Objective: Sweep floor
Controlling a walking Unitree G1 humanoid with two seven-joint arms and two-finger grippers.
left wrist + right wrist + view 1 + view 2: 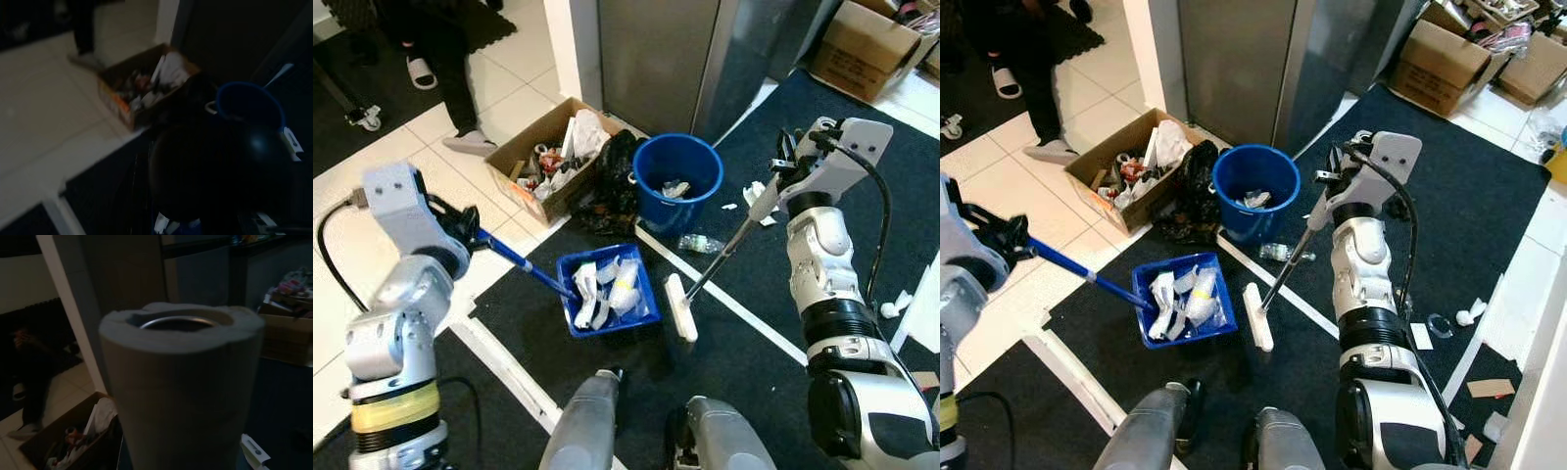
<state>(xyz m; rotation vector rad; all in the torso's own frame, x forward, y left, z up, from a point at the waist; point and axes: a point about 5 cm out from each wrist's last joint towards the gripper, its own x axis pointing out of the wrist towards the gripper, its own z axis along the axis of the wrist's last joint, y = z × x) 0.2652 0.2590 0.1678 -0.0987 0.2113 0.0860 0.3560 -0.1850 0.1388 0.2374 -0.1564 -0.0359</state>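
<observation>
Head cameras look steeply down; all views but the right wrist's share the blue bucket (677,176)

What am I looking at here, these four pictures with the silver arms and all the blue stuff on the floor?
It is a humanoid robot sweeping. The two bright pictures come from cameras in its head, looking down; the two dark ones from cameras on its wrists. Its left gripper holds the handle of a blue dustpan full of crumpled paper. Its right gripper holds a broom whose white head rests on the dark mat. Beyond stand a blue bucket and a cardboard box of rubbish. Paper scraps lie nearby.
</observation>
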